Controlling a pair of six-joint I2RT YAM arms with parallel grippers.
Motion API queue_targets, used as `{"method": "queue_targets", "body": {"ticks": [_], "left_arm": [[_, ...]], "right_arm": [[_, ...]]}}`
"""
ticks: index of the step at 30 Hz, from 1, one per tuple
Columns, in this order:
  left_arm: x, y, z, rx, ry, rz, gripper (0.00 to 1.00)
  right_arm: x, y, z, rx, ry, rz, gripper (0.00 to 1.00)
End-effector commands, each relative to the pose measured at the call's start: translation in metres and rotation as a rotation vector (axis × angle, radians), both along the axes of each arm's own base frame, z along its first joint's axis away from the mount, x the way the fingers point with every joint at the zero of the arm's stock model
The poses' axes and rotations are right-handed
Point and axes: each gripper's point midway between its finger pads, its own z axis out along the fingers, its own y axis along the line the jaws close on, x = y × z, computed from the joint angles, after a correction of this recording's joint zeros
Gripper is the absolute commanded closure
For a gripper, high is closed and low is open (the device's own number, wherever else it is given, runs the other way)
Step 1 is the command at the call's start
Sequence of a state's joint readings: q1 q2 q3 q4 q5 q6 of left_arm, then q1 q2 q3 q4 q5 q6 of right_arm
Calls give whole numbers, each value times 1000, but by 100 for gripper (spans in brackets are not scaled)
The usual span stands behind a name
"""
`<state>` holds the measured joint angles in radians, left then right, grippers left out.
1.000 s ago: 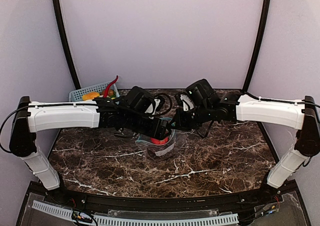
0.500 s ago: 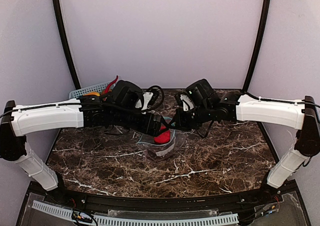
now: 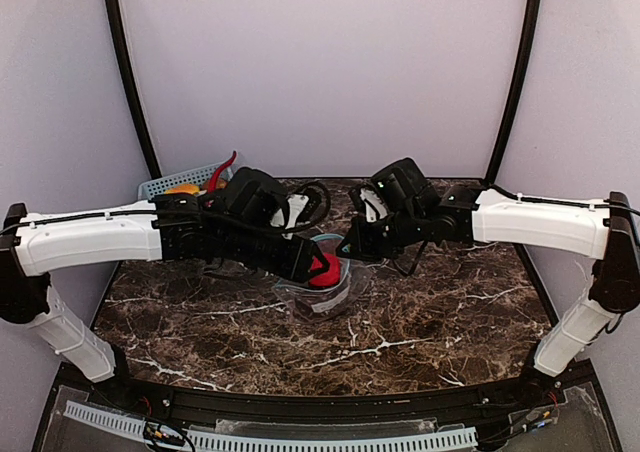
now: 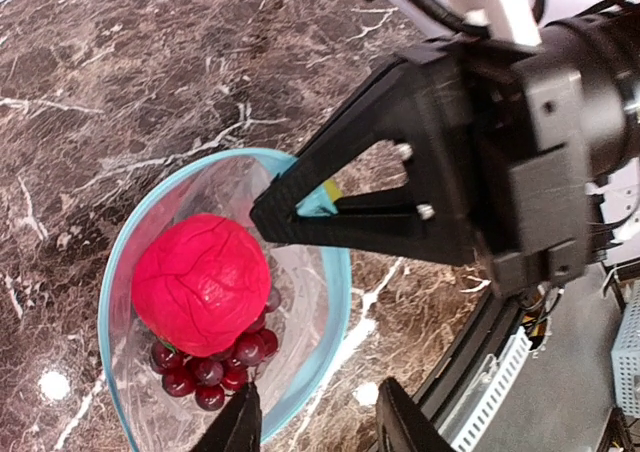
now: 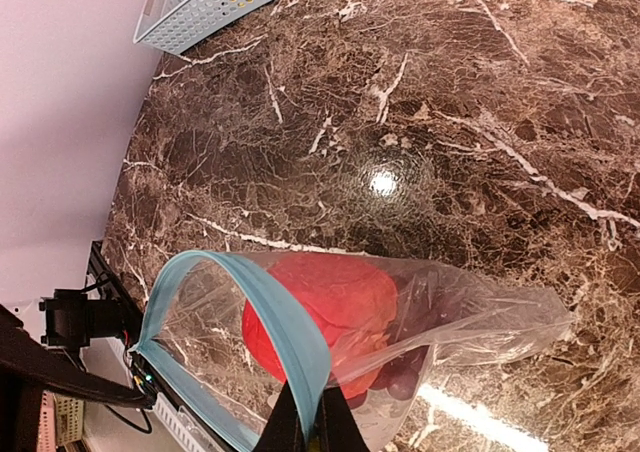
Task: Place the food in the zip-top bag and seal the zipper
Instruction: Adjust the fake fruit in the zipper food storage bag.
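Dark marbled surface (image 3: pixel 200 322) fills the booth between pale lilac walls, and we see two containers on it. At the far left corner sits a blue mesh basket (image 3: pixel 157 188). It holds a yellow piece (image 3: pixel 182 188) and a curved red piece (image 3: pixel 224 170) that sticks up over its rim. Near the middle is the bag (image 3: pixel 338 298), clear plastic. Inside it we find the red fruit (image 4: pixel 200 282) lying on top of the grapes (image 4: pixel 213 369), both low in the bag and touching.

The right claw (image 4: pixel 275 210) is closed flat on the zipper (image 4: pixel 338 292). It pinches the teal strip at one side of the mouth and holds it up off the surface, so the strip bows into an open loop. The left claw (image 4: pixel 318 412) hangs just above the side of that loop opposite the right claw, its jaws partly apart. We see nothing gripped between them, and the red fruit lies free below. Whether its fingers touch the plastic we cannot tell.

From the top view the bag's long axis runs from left to right. The mouth is raised at the left end and faces up, somewhat toward the left claw. The closed bottom lies flat on the surface, pointing to the right. The zipper runs crosswise to that axis.
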<state>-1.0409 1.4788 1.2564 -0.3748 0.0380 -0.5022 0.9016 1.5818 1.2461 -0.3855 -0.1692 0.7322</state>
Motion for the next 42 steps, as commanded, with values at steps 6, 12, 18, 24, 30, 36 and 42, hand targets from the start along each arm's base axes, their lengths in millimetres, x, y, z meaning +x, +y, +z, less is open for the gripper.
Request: {"method": "queue_targets", "body": {"ticks": [6, 12, 18, 24, 30, 36, 42], "left_arm": [[14, 30, -51, 268, -33, 95, 67], [28, 18, -66, 252, -95, 103, 77], [43, -3, -66, 248, -174, 67, 81], [47, -34, -65, 149, -214, -4, 90], [50, -55, -66, 72, -234, -38, 91], [50, -62, -54, -16, -271, -41, 91], [38, -58, -30, -103, -280, -71, 87]], "right_arm": [[-2, 5, 23, 67, -46, 10, 96], [-2, 8, 22, 71, -43, 18, 96], [-2, 8, 21, 72, -41, 21, 96], [-3, 9, 19, 74, -36, 24, 96], [-2, 7, 17, 69, -38, 13, 96], [2, -8, 22, 60, -64, -54, 96], [4, -17, 18, 56, -48, -81, 96]]}}
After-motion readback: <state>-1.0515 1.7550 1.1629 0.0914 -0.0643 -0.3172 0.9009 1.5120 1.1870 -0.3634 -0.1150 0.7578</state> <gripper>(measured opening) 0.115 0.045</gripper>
